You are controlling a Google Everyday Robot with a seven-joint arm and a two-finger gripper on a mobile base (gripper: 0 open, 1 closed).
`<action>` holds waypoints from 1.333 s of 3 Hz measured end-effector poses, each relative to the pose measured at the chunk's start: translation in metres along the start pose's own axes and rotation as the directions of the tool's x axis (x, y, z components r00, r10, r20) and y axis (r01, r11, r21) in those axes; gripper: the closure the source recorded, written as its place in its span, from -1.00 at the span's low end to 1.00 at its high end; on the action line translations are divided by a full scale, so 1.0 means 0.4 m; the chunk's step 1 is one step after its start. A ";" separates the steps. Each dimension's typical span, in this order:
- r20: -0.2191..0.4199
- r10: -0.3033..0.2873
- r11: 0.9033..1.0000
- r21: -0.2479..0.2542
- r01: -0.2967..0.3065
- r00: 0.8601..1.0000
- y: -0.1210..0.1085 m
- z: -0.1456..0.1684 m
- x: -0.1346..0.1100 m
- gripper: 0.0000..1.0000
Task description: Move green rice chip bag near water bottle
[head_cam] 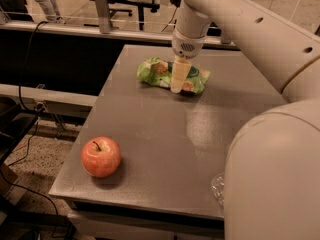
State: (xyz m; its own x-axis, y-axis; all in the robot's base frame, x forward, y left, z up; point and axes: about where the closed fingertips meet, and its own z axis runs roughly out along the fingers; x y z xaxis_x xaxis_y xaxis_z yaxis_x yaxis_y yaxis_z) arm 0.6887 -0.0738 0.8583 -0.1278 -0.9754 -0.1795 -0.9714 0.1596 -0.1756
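The green rice chip bag lies flat at the far middle of the grey table. My gripper points straight down onto the middle of the bag, with its tip at the bag's near edge. The water bottle is almost wholly hidden behind my arm's large white body at the near right. Only a small clear sliver of it shows near the table's front edge.
A red apple sits at the near left corner of the table. My arm's white body fills the near right. Office chairs and a rail stand beyond the table's far edge. Cables run on the floor at the left.
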 end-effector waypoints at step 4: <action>0.010 0.149 0.988 -0.027 -0.149 0.989 0.080 -0.144 0.073 1.00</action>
State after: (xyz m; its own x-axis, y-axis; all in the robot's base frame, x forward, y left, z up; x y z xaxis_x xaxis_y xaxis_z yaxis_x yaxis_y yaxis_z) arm 0.6424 -0.1060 0.9031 -0.2695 -0.9391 -0.2133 -0.9466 0.2990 -0.1207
